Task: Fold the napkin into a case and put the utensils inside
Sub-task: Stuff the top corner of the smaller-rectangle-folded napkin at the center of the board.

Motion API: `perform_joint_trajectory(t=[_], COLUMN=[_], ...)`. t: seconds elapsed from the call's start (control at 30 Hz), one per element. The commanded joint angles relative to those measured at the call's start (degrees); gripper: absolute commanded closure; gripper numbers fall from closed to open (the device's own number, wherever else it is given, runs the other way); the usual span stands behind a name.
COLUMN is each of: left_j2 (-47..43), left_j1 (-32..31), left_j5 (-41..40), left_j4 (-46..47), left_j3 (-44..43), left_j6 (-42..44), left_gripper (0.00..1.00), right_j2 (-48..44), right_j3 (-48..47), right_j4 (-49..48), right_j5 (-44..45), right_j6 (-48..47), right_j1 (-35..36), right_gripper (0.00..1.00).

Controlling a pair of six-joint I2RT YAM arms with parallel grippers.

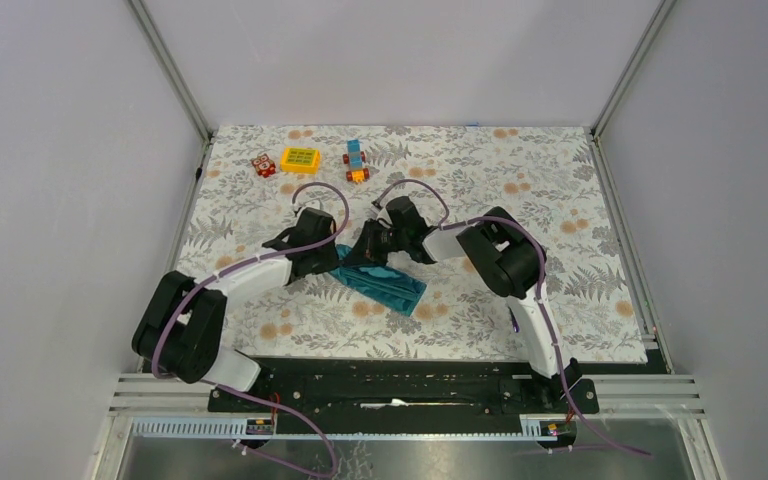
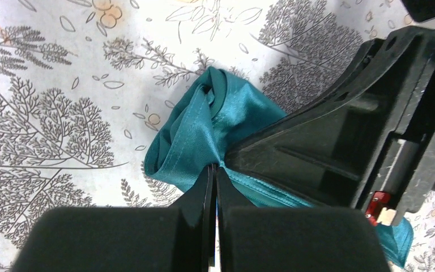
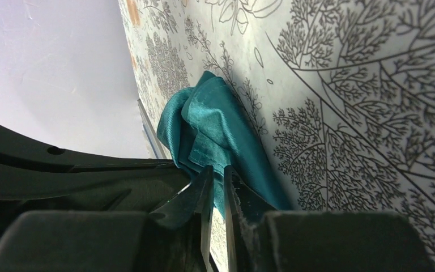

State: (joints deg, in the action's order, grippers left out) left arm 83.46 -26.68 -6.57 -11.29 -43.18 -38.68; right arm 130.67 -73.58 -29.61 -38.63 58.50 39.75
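The dark teal napkin [image 1: 392, 288] lies bunched in a long fold at the middle of the table, one end lifted between both grippers. My left gripper [image 1: 338, 260] is shut on a pinch of the napkin [image 2: 204, 127], its tips [image 2: 216, 169] pressed together on the cloth. My right gripper [image 1: 368, 250] faces it from the other side. Its jaws stand a narrow gap apart [image 3: 216, 171], with the hem of the napkin [image 3: 215, 119] lying between the tips. The utensils are out of view.
At the back left of the flowered tablecloth [image 1: 560, 200] stand a red toy block [image 1: 264, 165], a yellow block [image 1: 300, 159] and a blue and orange block stack [image 1: 356, 160]. The right gripper's black body [image 2: 362, 130] fills the right of the left wrist view.
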Motion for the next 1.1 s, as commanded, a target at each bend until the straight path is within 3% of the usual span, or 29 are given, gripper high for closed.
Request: perform_joint_trajectory(t=[0.0,0.23,0.63,0.83,1.0,1.07], left_j2=[-2.8,-4.1,-4.5,-3.5,-1.6,-2.3], left_j1=[0.2,0.2,0.2,0.2,0.4,0.3], left_j5=[-0.9,-1.2,-1.2,-1.9,-1.9,-0.7], left_j4=[1.0,0.9,1.2,1.3,1.2,1.3], left_j3=[1.3,1.8,2.6,2.5,2.4,3.0], left_j6=[-0.6,-0.2,-0.2,-0.4,-1.5,-2.0], left_gripper=[1.0,1.0,1.0,1.0,1.0,0.88], right_j2=[-4.1,-3.1,2.4,5.0,5.6,5.5], right_j3=[0.1,-2.5,-6.0,-2.1,0.5,0.1], right_j4=[2.0,2.4,-2.1,-9.9,-9.0,-8.0], right_j5=[-0.7,-1.3,-3.1,-2.6,-0.6,-0.5], right_j6=[-2.4,-2.1,2.8,7.7,6.3,5.5], right_j1=[-0.1,0.0,3.8,6.7,6.8,6.5], right_gripper=[0.81,1.0,1.0,1.0,1.0,1.0])
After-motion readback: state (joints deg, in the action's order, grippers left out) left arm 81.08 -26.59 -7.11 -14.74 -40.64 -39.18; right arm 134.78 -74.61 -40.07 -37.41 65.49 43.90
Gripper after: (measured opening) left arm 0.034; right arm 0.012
